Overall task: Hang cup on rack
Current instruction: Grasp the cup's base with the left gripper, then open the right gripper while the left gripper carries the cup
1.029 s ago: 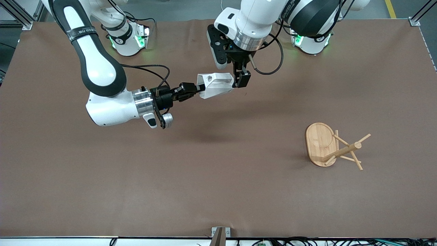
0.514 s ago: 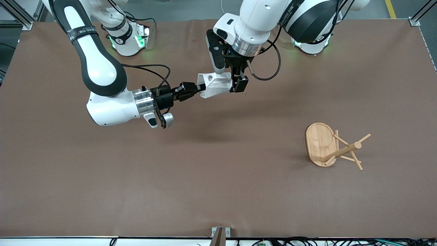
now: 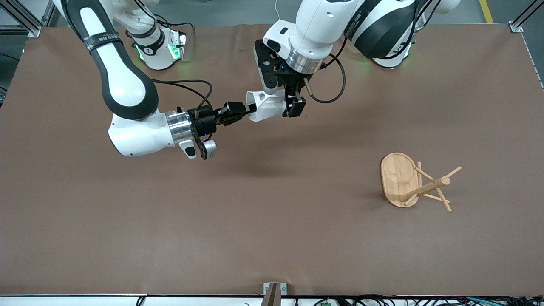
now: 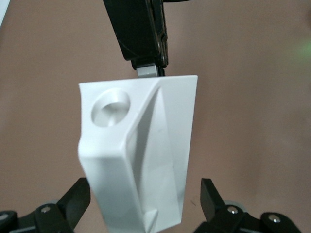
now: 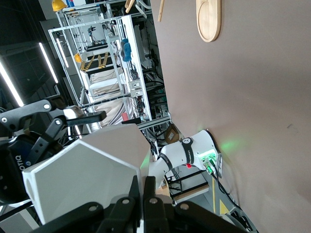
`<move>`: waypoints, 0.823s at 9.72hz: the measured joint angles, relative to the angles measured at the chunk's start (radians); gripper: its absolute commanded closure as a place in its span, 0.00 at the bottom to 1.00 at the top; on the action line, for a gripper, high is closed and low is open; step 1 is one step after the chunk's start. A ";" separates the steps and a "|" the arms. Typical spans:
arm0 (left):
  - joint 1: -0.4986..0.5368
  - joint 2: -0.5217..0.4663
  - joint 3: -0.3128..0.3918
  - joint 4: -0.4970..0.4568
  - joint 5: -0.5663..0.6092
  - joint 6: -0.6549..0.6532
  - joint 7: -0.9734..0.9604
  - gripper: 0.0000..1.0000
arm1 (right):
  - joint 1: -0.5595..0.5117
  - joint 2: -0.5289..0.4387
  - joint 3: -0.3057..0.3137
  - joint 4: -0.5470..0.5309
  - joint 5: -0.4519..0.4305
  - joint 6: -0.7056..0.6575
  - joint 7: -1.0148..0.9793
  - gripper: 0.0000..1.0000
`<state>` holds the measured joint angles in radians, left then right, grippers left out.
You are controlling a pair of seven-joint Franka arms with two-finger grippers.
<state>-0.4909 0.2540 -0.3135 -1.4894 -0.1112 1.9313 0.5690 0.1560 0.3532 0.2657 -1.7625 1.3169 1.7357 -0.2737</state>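
The cup (image 3: 267, 105) is up in the air over the brown table (image 3: 272, 221), toward the robots' bases and roughly midway between the two ends, lying on its side with its handle block and round hole turned upward. The right pincer (image 3: 245, 111) reaches in level from the right arm's end and is clamped shut on the cup's rim; the right wrist view shows its fingers pressed together on the thin white wall at the cup's mouth (image 5: 82, 179). The left pincer (image 3: 285, 105) comes down from above at the cup's other end, its jaws spread wide and standing to either side of the cup's body; in the left wrist view the two fingertips (image 4: 77, 196) flank the white faceted body (image 4: 141, 155) with a gap visible on each side, so they are not touching it. That same view shows the right pincer's dark fingers meeting the cup's rim at the end away from the left wrist camera. The rack (image 3: 414, 182) lies tipped over on the table, well apart from the cup, toward the left arm's end and nearer the front camera, its oval base standing on edge and its post and slanted pegs pointing toward the left arm's end.
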 measured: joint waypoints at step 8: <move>0.007 0.003 0.001 0.001 -0.004 0.006 -0.023 0.83 | -0.001 -0.003 0.000 0.012 0.006 -0.006 0.046 0.00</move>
<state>-0.4836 0.2570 -0.3127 -1.4882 -0.1150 1.9376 0.5461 0.1554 0.3502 0.2658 -1.7508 1.3226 1.7297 -0.2274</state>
